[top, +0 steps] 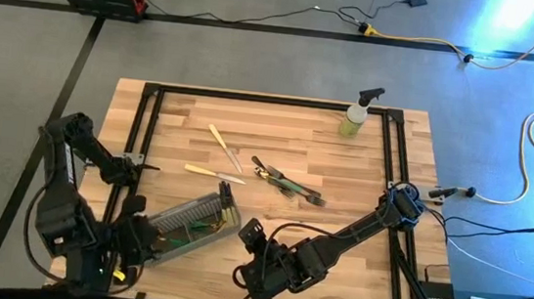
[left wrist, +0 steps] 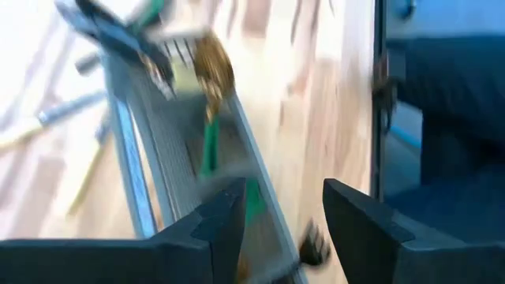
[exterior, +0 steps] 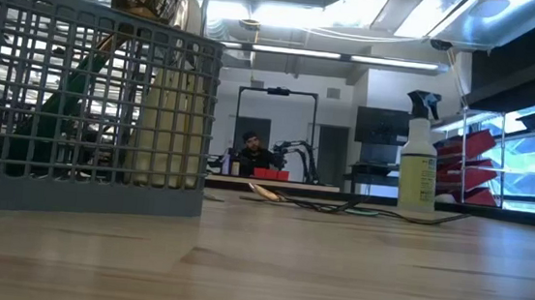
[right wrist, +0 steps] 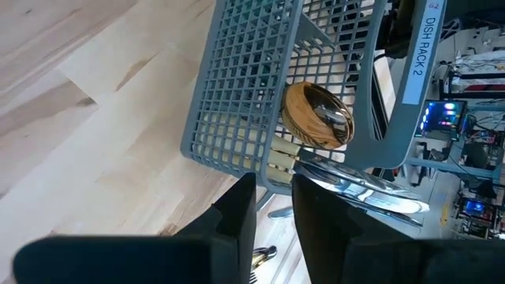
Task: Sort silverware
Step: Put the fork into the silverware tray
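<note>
The left jaws stand apart with nothing between them, pointed along the near wall of the grey wire-mesh caddy; the right jaws stand narrow, only a slim gap between the dark fingers, and I see nothing gripped there.

Wooden surface: I judge it serves as the staging ground, with unsorted pieces loose at mid-board and the caddy drawn to the near edge, between my two arms.

Caddy: in the high view it stands upright, so handles can slide in from the open top; I take this to be why the left arm comes at it from above, not from the side.

Left arm: folded at the near left corner, wrist high above the caddy's left end. Right arm: stretched from its base at the right edge toward the near middle, its wrist camera facing the caddy's mouth.

Yellow-green spray bottle: upright at the far edge, well apart from the work.

Silverware, loose: a tangle of dark-handled forks at mid-surface, two cream-handled pieces beside it.

Silverware, sorted: a gold spoon head and knife blades protrude from the caddy; a green-handled piece lies inside. I judge the sort partly done.
</note>
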Tool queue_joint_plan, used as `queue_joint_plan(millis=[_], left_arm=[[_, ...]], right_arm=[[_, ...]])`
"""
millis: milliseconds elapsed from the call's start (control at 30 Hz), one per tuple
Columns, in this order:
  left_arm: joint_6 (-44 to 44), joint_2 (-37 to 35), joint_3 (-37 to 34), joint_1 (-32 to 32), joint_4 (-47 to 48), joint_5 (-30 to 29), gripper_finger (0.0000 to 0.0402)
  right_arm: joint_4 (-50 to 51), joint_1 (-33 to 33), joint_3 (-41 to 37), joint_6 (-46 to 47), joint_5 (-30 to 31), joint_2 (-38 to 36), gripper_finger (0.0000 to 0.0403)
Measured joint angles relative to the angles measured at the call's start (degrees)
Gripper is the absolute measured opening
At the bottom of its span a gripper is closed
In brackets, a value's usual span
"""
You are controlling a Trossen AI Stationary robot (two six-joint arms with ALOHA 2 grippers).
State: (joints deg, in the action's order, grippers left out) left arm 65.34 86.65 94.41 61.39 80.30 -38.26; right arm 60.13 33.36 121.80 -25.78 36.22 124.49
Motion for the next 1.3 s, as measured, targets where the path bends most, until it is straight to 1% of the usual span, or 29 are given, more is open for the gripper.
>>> queue_joint_plan(millis=[100, 200, 333, 433, 600, 667, 800, 900, 1067, 1300], left_arm=[[-4.9, 0.5, -0.8, -2.4, -5.0, -0.7, 0.0155], [-9.2, 2.7, -1.1, -4.9, -7.9, 2.9, 0.0155], [-11.6, 6.4, -1.2, -7.0, -6.0, 7.5, 0.0155], [-12.3, 9.2, -1.2, -8.1, -2.4, 11.3, 0.0155], [-12.0, 11.6, -1.2, -9.0, 2.9, 14.4, 0.0155], [-11.6, 11.8, -1.3, -9.0, 2.7, 15.8, 0.0155], [-9.0, 11.6, -1.3, -8.4, 5.4, 20.1, 0.0155], [-5.3, 11.7, -1.3, -7.6, 10.5, 21.8, 0.0155], [-4.2, 11.4, -1.1, -6.6, 9.7, 22.0, 0.0155], [-2.0, 11.3, -1.1, -6.3, 9.8, 26.9, 0.0155]], right_arm=[[0.0, 0.0, 0.0, 0.0, -0.3, 0.0, 0.0066], [0.0, 0.0, 0.0, 0.0, -0.9, 0.0, 0.0066], [0.0, 0.0, 0.0, 0.0, -1.1, 0.0, 0.0066], [-0.1, 0.0, 0.0, 0.2, -1.4, 0.0, 0.0066], [-0.1, 0.0, 0.0, 0.4, -1.4, 0.0, 0.0066], [-0.1, 0.0, 0.0, 0.4, -1.4, 0.0, 0.0066], [-0.1, 0.0, 0.0, 0.4, -1.4, 0.0, 0.0066], [-0.2, 0.0, 0.0, 0.5, -1.4, 0.0, 0.0066], [-0.2, 0.0, 0.0, 1.2, -2.2, 0.0, 0.0066], [-0.2, 0.0, 0.0, 1.3, -3.5, 0.0, 0.0066]])
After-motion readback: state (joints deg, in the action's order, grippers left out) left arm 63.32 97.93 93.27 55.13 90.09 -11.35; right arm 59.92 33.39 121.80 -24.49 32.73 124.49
